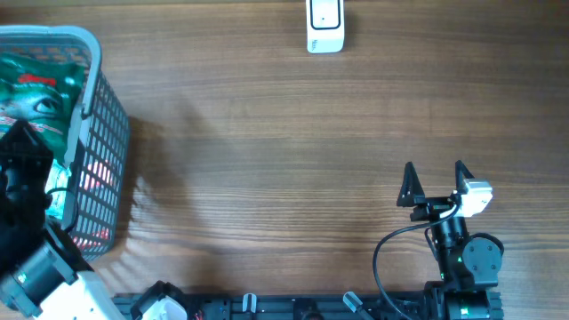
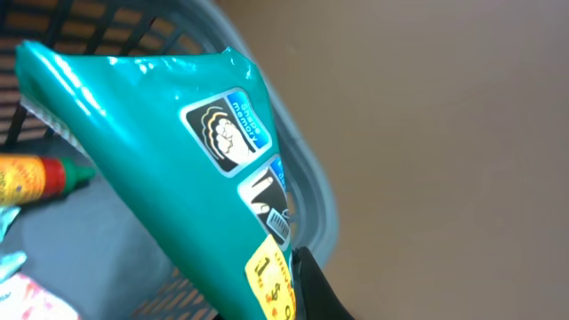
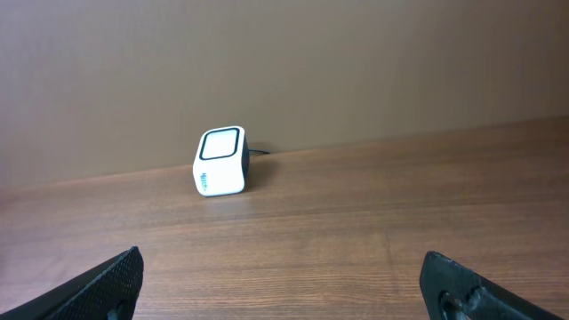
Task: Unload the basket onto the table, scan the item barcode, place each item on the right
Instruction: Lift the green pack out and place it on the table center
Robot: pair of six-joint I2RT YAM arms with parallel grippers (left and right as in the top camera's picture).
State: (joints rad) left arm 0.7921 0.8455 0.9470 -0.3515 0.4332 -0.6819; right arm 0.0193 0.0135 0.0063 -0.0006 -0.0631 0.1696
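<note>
From overhead: grey basket (image 1: pixel 107 151) at the left edge of the table (image 1: pixel 267 133), teal packet (image 1: pixel 36 89) over its interior. Left claw (image 1: pixel 22 156) high over the basket, dark and hard to read from here. White scanner (image 1: pixel 324 27) parked at the far edge, well apart from the basket, window face likely turned toward the arms for an easy presentation. Right claw (image 1: pixel 436 182) low at the near right, pointing at the scanner.

From the left wrist: teal packet (image 2: pixel 151 151) filling the frame, drawn up taut from the bottom edge beside one black finger (image 2: pixel 316 289). Clamped shut on a thin fold of the packet, by the look of it; a tight pinch suits a slippery pouch. Basket rim (image 2: pixel 311 187) just behind, so packet not yet clear of the basket. Logos and a yellow sticker (image 2: pixel 271 284) visible, no barcode on this face. Red-and-yellow bottle (image 2: pixel 36 178) lying on the basket floor.

From the right wrist: fingers spread wide, holding nothing. Scanner (image 3: pixel 220 160) centred ahead, cable trailing behind.
</note>
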